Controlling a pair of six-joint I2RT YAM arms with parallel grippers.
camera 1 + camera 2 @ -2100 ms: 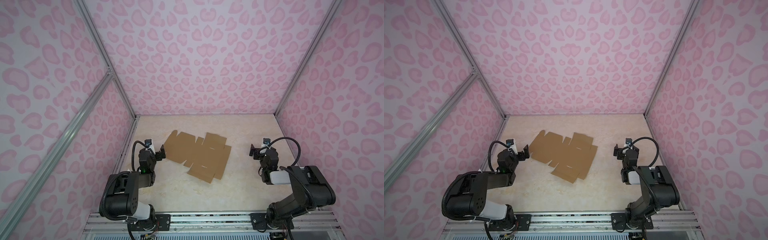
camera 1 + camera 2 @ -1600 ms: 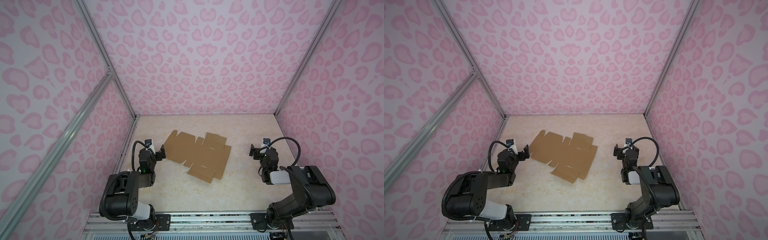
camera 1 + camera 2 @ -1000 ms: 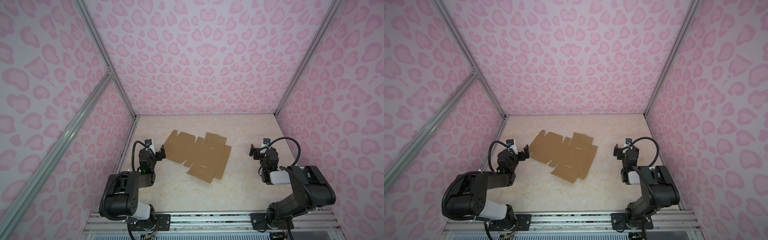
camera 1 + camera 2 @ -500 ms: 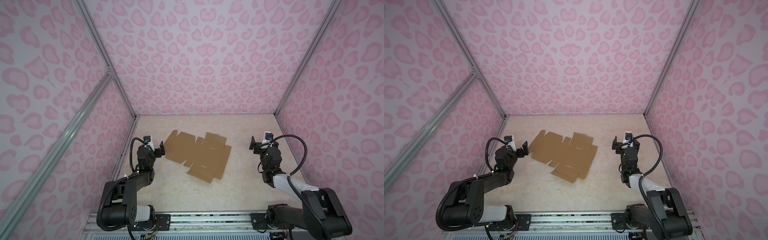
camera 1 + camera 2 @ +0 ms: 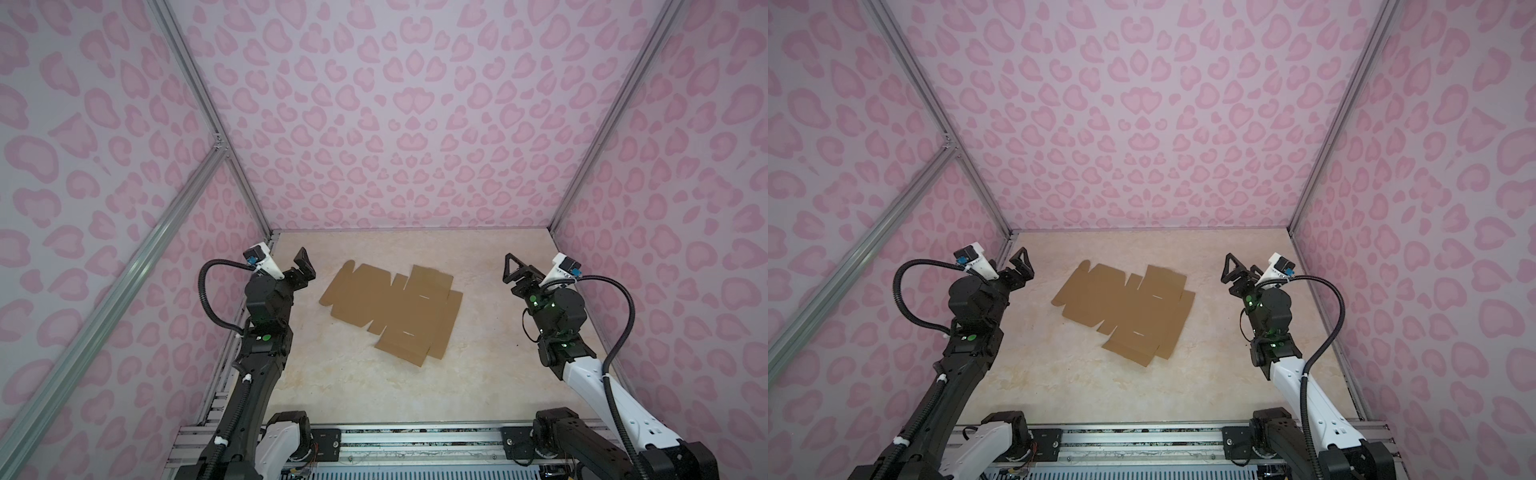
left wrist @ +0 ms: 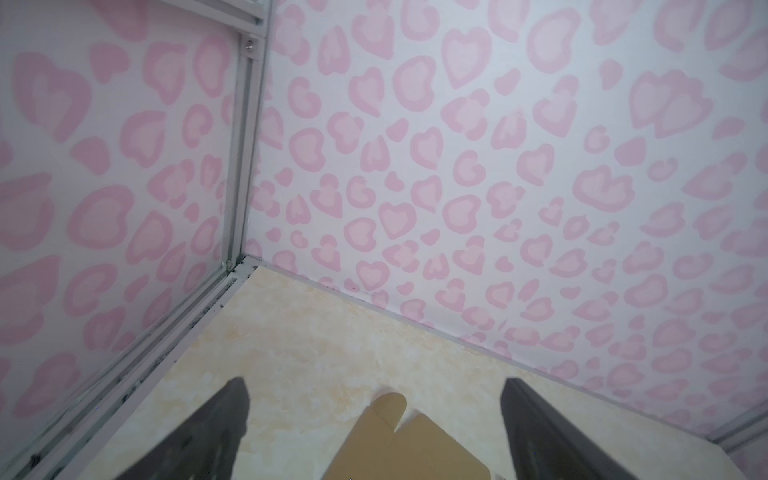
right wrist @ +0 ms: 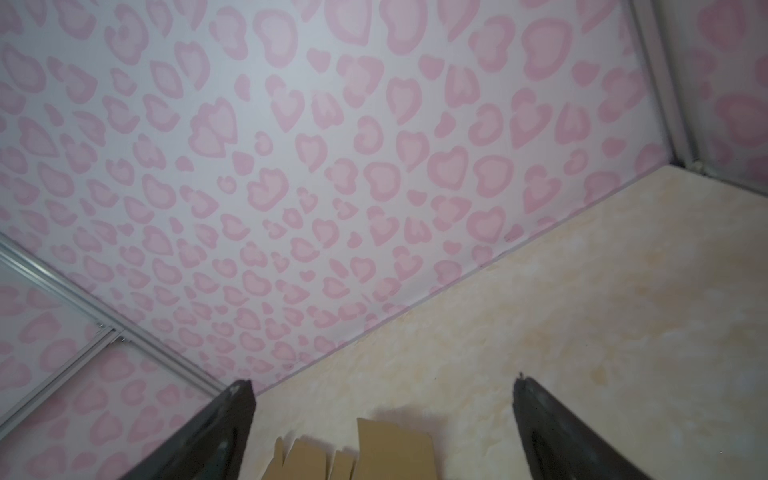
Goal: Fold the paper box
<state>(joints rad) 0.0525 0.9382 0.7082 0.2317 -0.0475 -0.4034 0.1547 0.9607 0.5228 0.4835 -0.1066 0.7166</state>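
A: Item one, the box (image 5: 395, 309); state?
B: Brown card, die-cut, unfolded; lies flat on the table (image 5: 340, 390) about mid-way between the arms, slightly toward the left one; flaps, tabs and slits show in both top views (image 5: 1127, 309); nothing touches it.

A: Item two, left gripper (image 5: 302, 270)?
B: Raised above the table, near the box's left edge but apart from it; jaws spread wide, nothing between them; in the left wrist view the two dark fingers (image 6: 212, 432) stand far apart, and a rounded tab of the box (image 6: 395, 440) shows on the table between and beyond them.

A: Item three, right gripper (image 5: 517, 270)?
B: Raised on the right side, well apart from the box; jaws likewise wide and empty; in the right wrist view its fingers (image 7: 216, 432) frame bare table, with the box's flaps (image 7: 374, 451) at the lower edge.

A: Surroundings?
B: Beige marbled table; walls (image 5: 395, 124) white with pink heart-like spots; a metal rail (image 5: 415, 442) at the near edge, carrying both arm bases.
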